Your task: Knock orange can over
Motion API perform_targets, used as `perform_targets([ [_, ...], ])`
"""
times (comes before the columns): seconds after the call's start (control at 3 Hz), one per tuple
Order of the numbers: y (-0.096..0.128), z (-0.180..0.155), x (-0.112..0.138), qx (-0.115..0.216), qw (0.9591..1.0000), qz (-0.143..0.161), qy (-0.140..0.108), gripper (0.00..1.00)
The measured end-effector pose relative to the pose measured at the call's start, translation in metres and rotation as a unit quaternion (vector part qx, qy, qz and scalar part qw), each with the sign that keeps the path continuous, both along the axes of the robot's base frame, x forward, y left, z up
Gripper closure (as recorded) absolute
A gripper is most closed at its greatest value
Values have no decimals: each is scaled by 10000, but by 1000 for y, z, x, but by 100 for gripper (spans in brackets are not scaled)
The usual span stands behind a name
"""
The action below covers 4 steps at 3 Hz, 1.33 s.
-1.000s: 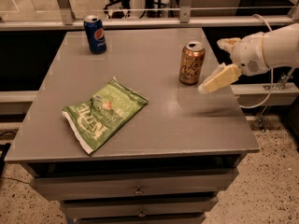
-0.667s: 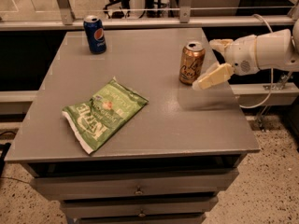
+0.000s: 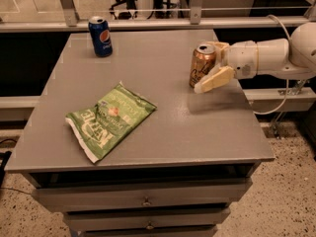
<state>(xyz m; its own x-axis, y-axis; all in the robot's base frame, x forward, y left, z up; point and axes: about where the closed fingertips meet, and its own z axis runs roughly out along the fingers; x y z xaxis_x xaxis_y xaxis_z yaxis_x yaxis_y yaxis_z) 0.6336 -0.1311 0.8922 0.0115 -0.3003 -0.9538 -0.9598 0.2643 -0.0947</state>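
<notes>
- Here's the grey table (image 3: 163, 132), filling most of the view. Its flat top carries three items, and the drawers (image 3: 146, 200) stacked below the near edge are shut, so their contents are hidden.
- The white robot arm (image 3: 266, 57) reaches in over the right edge, level with the far half of the tabletop.
- A green chip bag (image 3: 109, 119) lies flat and crumpled on the left half of the top. It sits nearer the near edge, with white lettering facing up. Whether it is sealed, I cannot tell.
- The gripper (image 3: 213, 64) is right at the orange can (image 3: 201, 67), on the side toward the right edge. Its cream fingers are spread wide: the near finger (image 3: 215, 79) slants down along the can's lower side and looks to touch it, and the other shows behind the rim. They are not clamped on the can, and nothing is held.
- That orange can stands upright near the right edge, toward the far right corner. It is orange-gold and metallic, with dark cursive script down its side and a silver top.
- The blue Pepsi can (image 3: 100, 36) stands upright by the far left corner, well apart from everything else.
</notes>
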Motion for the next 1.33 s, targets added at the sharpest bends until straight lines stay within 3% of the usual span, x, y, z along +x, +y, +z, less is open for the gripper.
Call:
perform_targets([
  [0.67,24,25,-26,597,9948,823,4,0],
  [1.0,33,49,-61,789,9878,1346,28,0],
  [1.33,34,58,-80,848,9838,1579,60,0],
])
